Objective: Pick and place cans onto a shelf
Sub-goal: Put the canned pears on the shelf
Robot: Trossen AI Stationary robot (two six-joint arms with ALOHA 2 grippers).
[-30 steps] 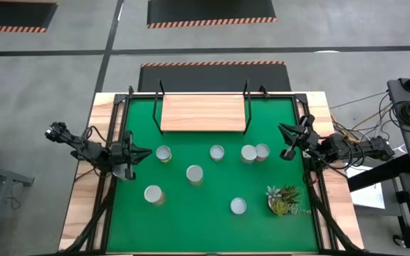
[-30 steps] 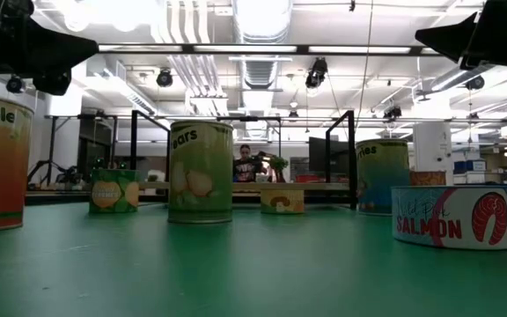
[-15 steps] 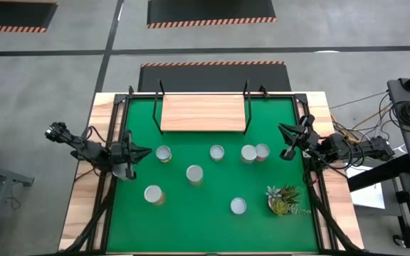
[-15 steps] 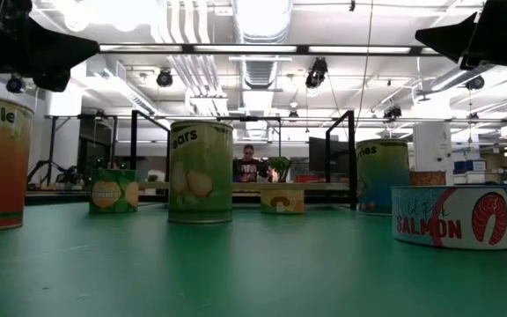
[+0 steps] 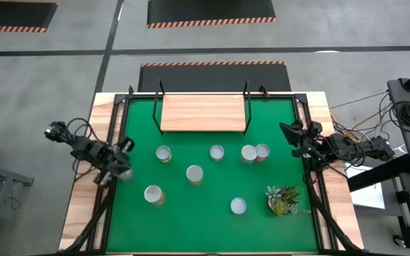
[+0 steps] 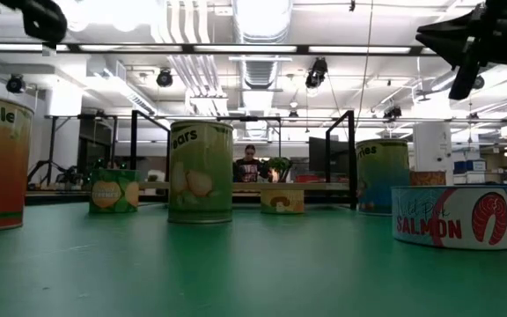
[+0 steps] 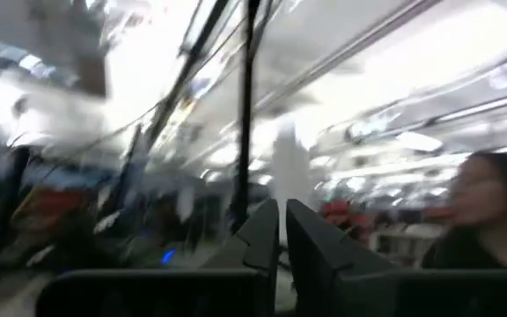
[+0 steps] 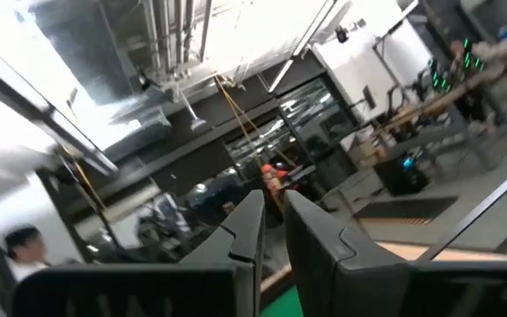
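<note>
Several cans with shiny round tops stand upright on the green mat, among them one at the left, one in the middle and a pair at the right. In the low view the pears can and the flat salmon can stand on their bases. The light-wood shelf lies at the mat's far edge. My left gripper hangs over the mat's left edge, shut and empty. My right gripper hangs over the mat's right edge, shut and empty. Both point up into the room.
A small leafy plant sits at the mat's near right. Black brackets stand at the shelf's ends. The wooden table frame borders the mat. A person shows far behind the table.
My left gripper has drawn back toward the table's left edge and risen, tipping upward. My right gripper has stayed in place and turned toward the far edge, tipping upward. The cans have stayed where they were.
</note>
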